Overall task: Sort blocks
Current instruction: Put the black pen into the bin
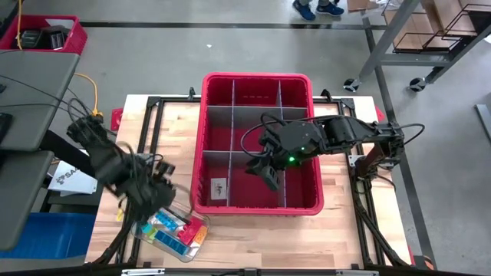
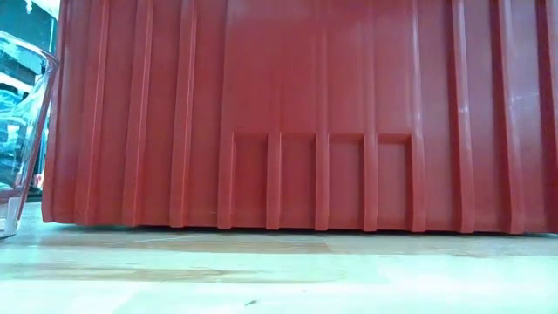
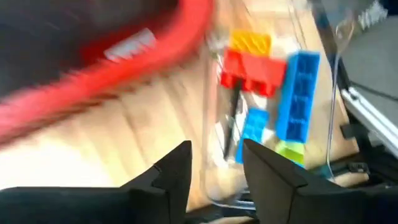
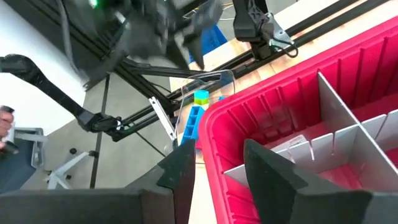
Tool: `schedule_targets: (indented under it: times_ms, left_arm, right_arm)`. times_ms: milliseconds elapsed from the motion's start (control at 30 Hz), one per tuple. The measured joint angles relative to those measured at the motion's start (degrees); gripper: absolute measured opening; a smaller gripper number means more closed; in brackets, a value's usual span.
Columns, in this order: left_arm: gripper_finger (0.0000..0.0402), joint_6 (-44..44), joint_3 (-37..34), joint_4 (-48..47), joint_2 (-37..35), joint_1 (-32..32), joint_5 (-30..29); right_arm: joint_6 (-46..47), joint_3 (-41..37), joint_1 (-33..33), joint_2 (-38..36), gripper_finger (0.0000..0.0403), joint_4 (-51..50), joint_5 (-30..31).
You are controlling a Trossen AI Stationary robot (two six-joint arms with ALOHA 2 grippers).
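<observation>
Several blocks, among them a red one, a long blue one and a yellow one, lie in a clear container at the table's near left. My left gripper hovers over the container's far-left rim, pointing steeply down, open with nothing between its fingers. My right gripper hangs over the red bin above its near middle compartments, open and holding nothing. Grey dividers split the bin into compartments. The right wrist view also shows the container beside the bin's corner.
The bin's ribbed wall fills the low view, with the container's wall at its left. A white label lies in the bin's near left compartment. Bare wood lies near the bin's front. A person's shoes show beyond the far edge.
</observation>
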Motion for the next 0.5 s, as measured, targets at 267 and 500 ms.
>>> schedule_targets:
  times_ms: [267, 500]
  left_arm:
    - [0.0203, -8.93, -24.35, 23.06, -1.28, -9.44, 0.45]
    - [0.0231, -14.62, -38.60, 39.06, -1.44, -10.59, -0.13]
  right_arm:
    - [0.92, 0.00, -0.54, 0.00, 0.0129, -0.61, 0.09]
    - [3.10, 0.00, -0.90, 0.00, 0.0129, -0.67, 0.21]
